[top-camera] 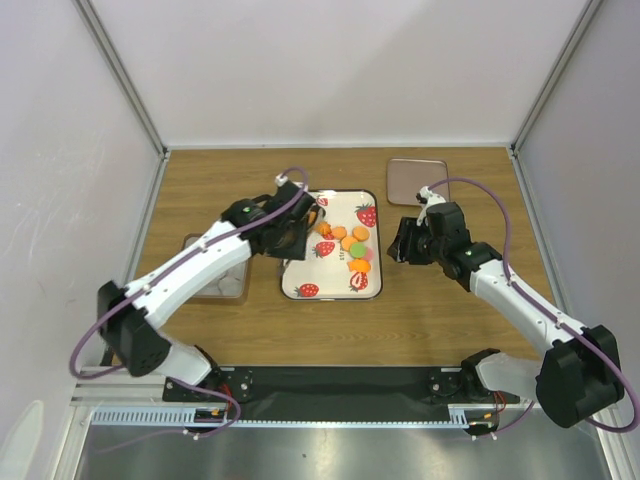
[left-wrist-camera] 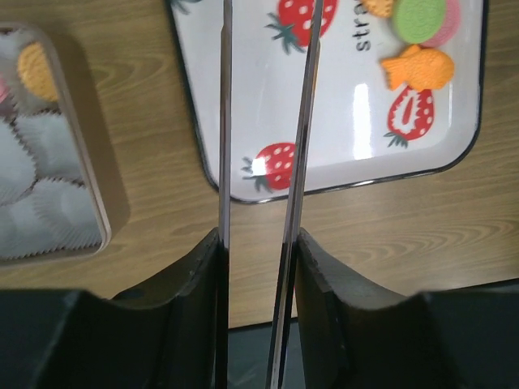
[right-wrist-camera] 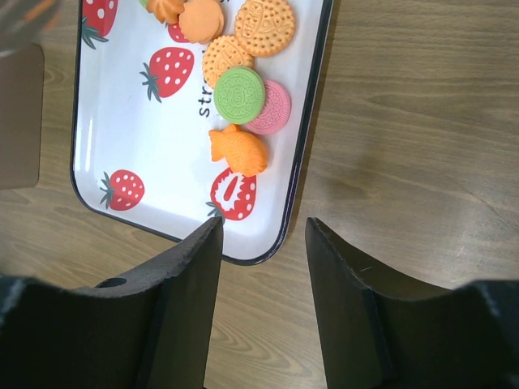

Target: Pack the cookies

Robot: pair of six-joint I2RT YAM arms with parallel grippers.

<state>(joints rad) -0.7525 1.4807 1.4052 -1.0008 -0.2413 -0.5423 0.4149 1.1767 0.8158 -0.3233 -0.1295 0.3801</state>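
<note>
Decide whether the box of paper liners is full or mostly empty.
Mostly empty: an orange cookie sits in the box; most visible liners hold nothing.

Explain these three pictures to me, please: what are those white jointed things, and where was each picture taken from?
Those are two robot arms bolted to the near edge of a table. The wide picture looks down from above: the left arm stretches over a box of paper cups, the right arm hangs beside a strawberry-print tray. The other two pictures come from a camera on each wrist, so each arm's own fingers show at the bottom. The left fingers carry long thin metal strips; the right fingers are black. Both pairs stand apart, holding nothing. The cookies, mostly orange, lie on the tray; one already sits in the box. A brownish lid lies farther back.
</note>
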